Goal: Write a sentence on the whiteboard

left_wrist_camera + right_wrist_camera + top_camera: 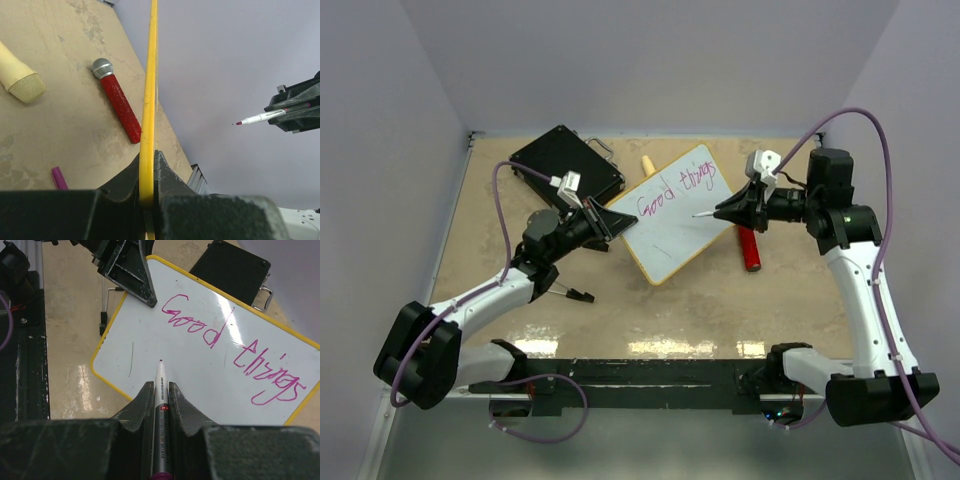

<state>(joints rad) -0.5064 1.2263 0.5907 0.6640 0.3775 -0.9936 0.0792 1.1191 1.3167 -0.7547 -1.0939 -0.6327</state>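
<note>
right tool [160, 386] pinches magenta-tipped white marker [160, 374], tip off-surface, facing blank space under magenta sentence [215, 335] | left tool [148, 162] clamps edge of yellow-framed white whiteboard [150, 355]

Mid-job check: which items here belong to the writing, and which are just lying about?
In use: whiteboard, gripped at its edge by left tool; magenta writing; marker in right tool.
Lying about: black case, red microphone, cream microphone, small purple piece.

You're in a robot lab booth: plain pale walls [660, 60] close in beyond the left pincer [625, 224] and right pincer [722, 212], a tan desk [720, 300] beneath them, purple cables [860, 110] behind.
</note>
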